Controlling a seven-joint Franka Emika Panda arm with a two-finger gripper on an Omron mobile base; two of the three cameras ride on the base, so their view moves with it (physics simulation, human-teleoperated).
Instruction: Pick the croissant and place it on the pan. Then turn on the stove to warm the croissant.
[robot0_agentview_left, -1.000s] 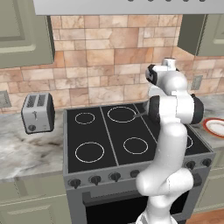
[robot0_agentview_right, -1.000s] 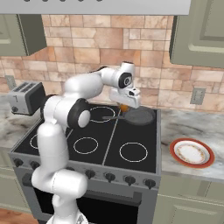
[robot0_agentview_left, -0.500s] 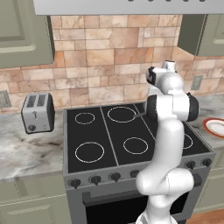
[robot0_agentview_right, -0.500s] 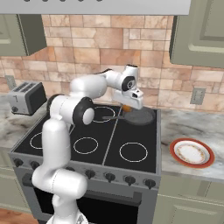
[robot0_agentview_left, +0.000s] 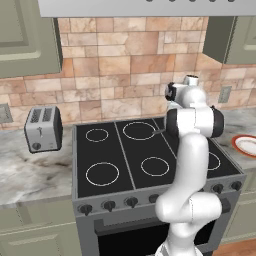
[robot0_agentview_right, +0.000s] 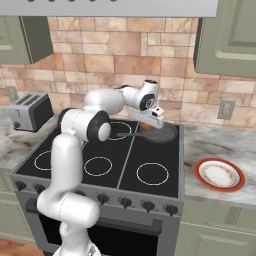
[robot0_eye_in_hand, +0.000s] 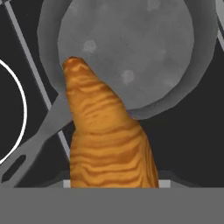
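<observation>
Gripper (robot0_agentview_right: 148, 123) pinches the croissant (robot0_eye_in_hand: 105, 135) just above the near rim of the pan (robot0_eye_in_hand: 131, 48) on the stove (robot0_agentview_right: 150, 155), so you should carry it toward the pan's middle and lower before letting go.

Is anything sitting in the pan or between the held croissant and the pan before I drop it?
Nothing visible. The croissant, held by the gripper, hangs above the pan, whose inside is bare.

Pincer (robot0_agentview_right: 146, 126): was carried rightward and lowered over the pan (robot0_agentview_right: 161, 134).
Croissant (robot0_agentview_right: 145, 126): was brought along, clamped, above the pan's near rim.
</observation>
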